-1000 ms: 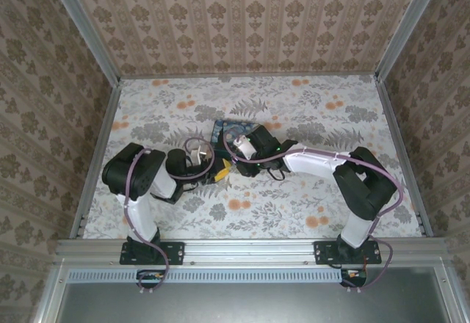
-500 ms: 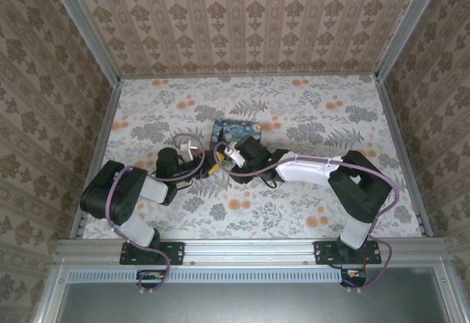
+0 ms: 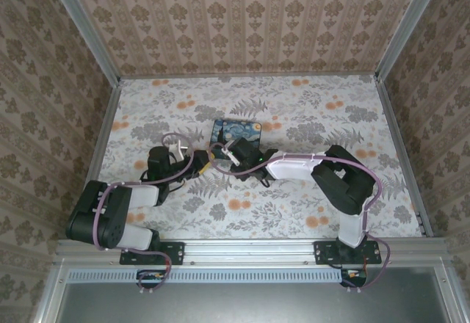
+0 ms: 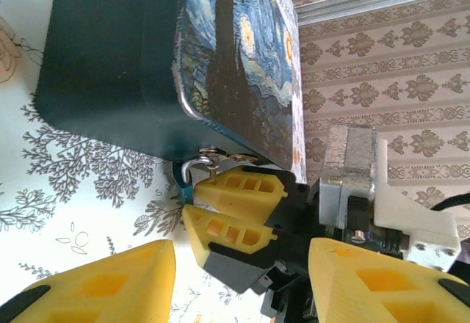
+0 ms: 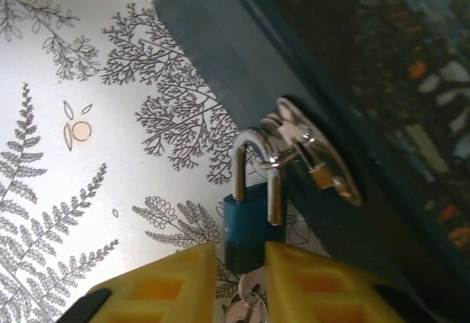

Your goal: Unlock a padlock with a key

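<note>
Top view, L to R: L arm (image 3: 110, 207) is folded low at the table's (image 3: 316, 114) 8 o'clock, forearm running toward 2 o'clock to the centre. L gripper (image 4: 241, 244) is released: yellow fingers (image 4: 103, 286) wide apart, nothing btwn them, aimed at the box's near corner. It sits just beside the R gripper, at that gripper's 9 o'clock.

The padlock (image 5: 248, 224) is tiny, w/ a teal body and a silver shackle (image 5: 253, 165) hooked thru the hasp (image 5: 312, 154) on the dark side wall of the box (image 5: 220, 44). Its body hangs over the floral table, just off the box edge. In the top view that spot is the box's 7 o'clock corner, approx table centre.

R gripper (image 5: 241, 248): fingers close together, flanking the padlock's lower end. One overlaps the body, the other is just beside it. Can't tell if it's truly pinching or just bracketing. A silver bit (image 5: 244, 305) shows btwn the fingers below the lock, too cropped to name.

The box is square w/ a starry-night print on top, lying flat at 12 o'clock of both grippers. R arm (image 3: 323, 172) rises from 5 o'clock, forearm laid toward 9 o'clock, reaching the box.
</note>
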Action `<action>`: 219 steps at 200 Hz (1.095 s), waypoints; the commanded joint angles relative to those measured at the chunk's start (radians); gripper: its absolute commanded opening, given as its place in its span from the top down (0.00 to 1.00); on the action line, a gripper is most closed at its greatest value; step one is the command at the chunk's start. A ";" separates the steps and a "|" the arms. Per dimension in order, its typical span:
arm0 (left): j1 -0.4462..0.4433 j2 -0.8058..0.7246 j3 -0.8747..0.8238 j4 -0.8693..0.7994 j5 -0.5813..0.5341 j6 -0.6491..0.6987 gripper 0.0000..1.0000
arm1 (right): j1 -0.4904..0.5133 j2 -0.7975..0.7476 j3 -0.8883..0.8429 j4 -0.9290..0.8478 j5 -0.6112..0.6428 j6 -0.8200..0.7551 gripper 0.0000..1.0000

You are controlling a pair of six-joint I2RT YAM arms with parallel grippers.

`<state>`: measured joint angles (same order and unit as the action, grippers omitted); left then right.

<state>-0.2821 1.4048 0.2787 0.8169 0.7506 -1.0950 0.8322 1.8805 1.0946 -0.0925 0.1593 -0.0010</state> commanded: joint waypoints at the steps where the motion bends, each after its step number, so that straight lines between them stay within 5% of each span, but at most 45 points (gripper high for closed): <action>1: 0.013 -0.019 -0.001 -0.023 -0.022 0.033 0.48 | 0.005 0.029 0.010 -0.002 0.028 -0.014 0.84; 67: 0.025 -0.157 0.076 -0.296 -0.149 0.169 0.46 | -0.008 -0.015 -0.035 0.024 -0.022 -0.040 1.00; 94: 0.043 -0.190 0.096 -0.369 -0.165 0.203 0.44 | -0.006 -0.024 -0.042 0.042 -0.017 -0.026 0.66; 127: 0.052 -0.192 0.091 -0.372 -0.161 0.204 0.44 | 0.005 0.006 -0.021 0.044 0.018 -0.019 0.58; 219: 0.055 -0.187 0.083 -0.361 -0.165 0.201 0.44 | 0.025 0.110 -0.009 0.132 0.178 0.002 0.74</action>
<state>-0.2340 1.2221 0.3550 0.4553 0.5961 -0.9184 0.8577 1.9259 1.0721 -0.0032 0.2630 -0.0151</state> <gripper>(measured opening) 0.563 0.298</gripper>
